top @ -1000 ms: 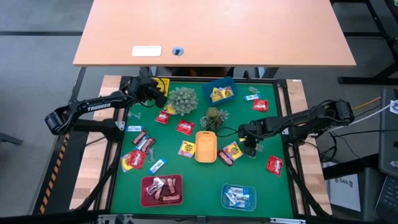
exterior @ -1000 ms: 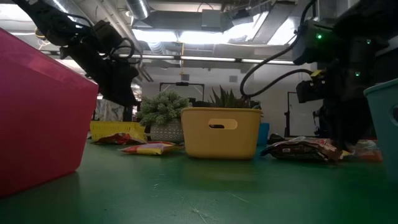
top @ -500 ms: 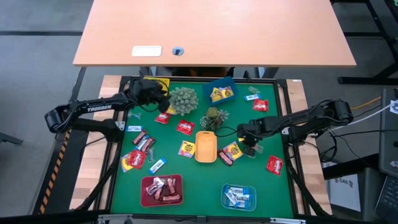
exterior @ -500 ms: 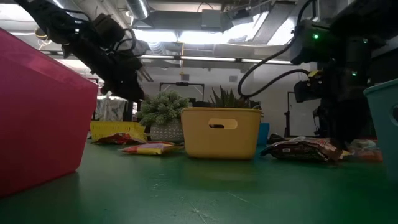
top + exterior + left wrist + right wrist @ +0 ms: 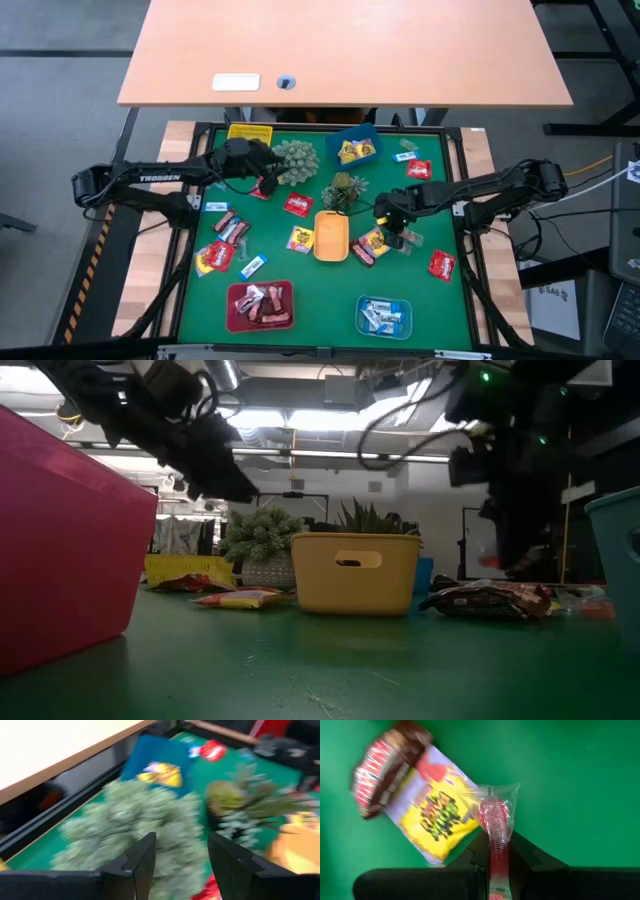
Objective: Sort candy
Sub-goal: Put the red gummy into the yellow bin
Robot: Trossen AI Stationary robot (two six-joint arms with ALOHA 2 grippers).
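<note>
Right of centre in the high view, my right gripper (image 5: pixel 392 237) is clamped on a red candy (image 5: pixel 495 827), its long axis running straight out between my fingers, lifted just off the mat above the yellow candy (image 5: pixel 432 815). My left gripper (image 5: pixel 268 180), fingers apart, hangs beside the spiky plant (image 5: pixel 293 160) at upper left. A red tray holding candy bars is plain to me at lower left; the yellow tray (image 5: pixel 332 236) lies just left of my right gripper.
</note>
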